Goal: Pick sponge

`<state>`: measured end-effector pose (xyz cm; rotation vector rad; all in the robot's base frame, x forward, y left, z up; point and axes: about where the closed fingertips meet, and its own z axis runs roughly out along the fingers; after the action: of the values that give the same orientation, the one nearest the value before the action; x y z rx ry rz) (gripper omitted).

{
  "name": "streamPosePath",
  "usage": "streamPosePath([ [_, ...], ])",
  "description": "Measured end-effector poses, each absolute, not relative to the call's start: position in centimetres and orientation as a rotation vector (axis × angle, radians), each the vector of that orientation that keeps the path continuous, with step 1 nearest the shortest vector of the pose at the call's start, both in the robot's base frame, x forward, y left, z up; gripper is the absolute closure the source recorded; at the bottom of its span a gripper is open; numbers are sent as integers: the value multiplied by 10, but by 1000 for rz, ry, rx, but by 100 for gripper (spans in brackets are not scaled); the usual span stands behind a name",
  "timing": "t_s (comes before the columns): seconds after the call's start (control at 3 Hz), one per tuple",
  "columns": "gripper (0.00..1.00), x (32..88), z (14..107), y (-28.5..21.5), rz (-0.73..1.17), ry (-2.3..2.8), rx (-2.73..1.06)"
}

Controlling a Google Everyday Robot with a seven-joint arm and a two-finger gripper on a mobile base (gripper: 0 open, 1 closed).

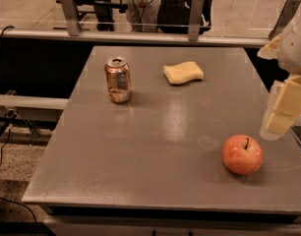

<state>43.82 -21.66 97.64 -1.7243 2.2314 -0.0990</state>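
The pale yellow sponge (183, 73) lies flat on the grey table (140, 151), toward the far side, right of centre. It has wavy sides and nothing touches it. The gripper (283, 112) hangs at the right edge of the view, above the table's right side, with its blocky pale yellow fingers (280, 122) pointing down. It is well to the right of the sponge and nearer to me, and holds nothing that I can see.
An upright metal drink can (117, 79) stands left of the sponge. A red apple (242, 154) sits at the near right, just below and left of the gripper. A glass barrier with metal posts (195, 17) runs behind the table.
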Motion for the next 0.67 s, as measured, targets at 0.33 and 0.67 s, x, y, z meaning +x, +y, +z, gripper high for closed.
streamPosePath([
  [0.33, 0, 438, 976, -217, -99, 2231, -1724],
  [0.67, 0, 457, 978, -212, -105, 2190, -1728],
])
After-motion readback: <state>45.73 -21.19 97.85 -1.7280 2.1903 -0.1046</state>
